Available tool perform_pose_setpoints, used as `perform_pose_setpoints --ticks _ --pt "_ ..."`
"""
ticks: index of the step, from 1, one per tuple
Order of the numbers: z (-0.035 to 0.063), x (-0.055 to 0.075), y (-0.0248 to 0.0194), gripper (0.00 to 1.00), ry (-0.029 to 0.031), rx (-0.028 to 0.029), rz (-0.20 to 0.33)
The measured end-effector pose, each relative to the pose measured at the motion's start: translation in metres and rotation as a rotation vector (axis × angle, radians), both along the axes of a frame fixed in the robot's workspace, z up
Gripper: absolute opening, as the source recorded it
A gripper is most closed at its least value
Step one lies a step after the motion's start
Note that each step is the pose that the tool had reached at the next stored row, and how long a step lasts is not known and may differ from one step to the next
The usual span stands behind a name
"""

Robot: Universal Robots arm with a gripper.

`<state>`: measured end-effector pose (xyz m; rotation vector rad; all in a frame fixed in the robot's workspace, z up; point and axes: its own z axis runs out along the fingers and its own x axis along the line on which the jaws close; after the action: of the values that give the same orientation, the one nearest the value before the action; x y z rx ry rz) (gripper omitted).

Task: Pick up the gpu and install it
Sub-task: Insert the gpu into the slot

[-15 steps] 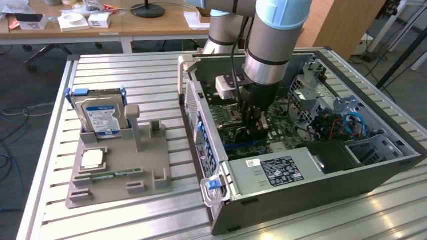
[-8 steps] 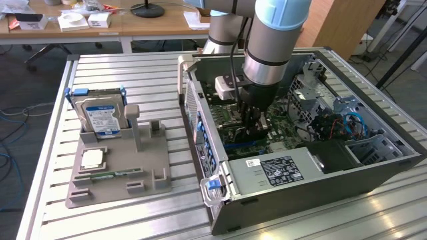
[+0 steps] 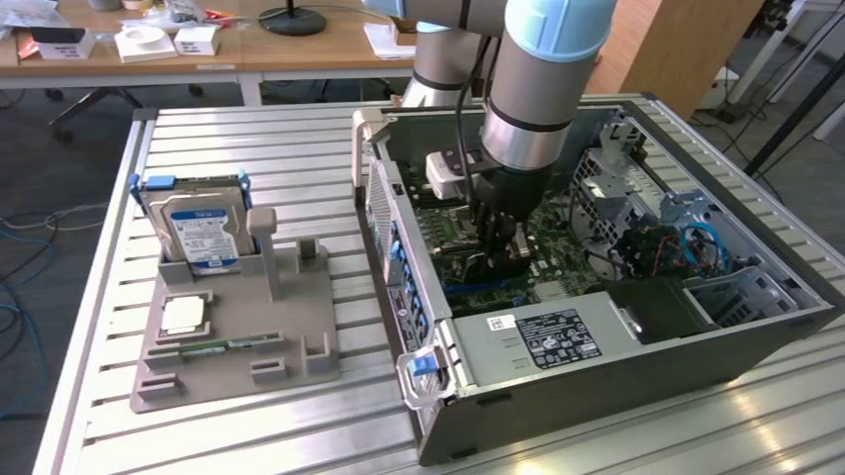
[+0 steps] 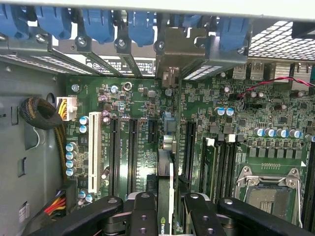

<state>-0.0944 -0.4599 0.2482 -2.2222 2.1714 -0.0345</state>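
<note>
- Slatted aluminium table (image 3: 106,327) in an office-like room, with wooden desks behind; on it lies an open computer case (image 3: 634,386) on its side, and a grey parts holder (image 3: 237,341) sits well apart toward the exterior view's left.
- Gripper (image 4: 166,204) is lowered inside the case over the green motherboard (image 4: 133,98); its black fingers (image 4: 142,216) are closed on the gpu (image 4: 166,172), one either side of it.
- Gpu is seen edge-on in the wrist view: a thin, dark card standing upright, running from between the fingers toward its silvery metal bracket (image 4: 178,49) at the case's rear slot wall.
- It stands among the long black expansion slots (image 4: 132,147), beside a white slot (image 4: 92,147); whether its edge is fully seated cannot be told.
- A small pale logo shows on the card's lower end near the fingers; it reads "nvidia".
- Hard drive (image 3: 198,230) stands upright in the holder, with a blue-and-white label whose text is unreadable.
- A black-and-white label (image 3: 561,334) on the grey box inside the case carries fine print, illegible.
- Blue latches (image 4: 98,22) line the rear slot wall.
</note>
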Motion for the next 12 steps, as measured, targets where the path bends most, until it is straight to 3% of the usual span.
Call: perform_pose_setpoints --ticks 12 --pt "-0.0012 -0.0001 0.0 0.26 0.0 0.0001 0.0"
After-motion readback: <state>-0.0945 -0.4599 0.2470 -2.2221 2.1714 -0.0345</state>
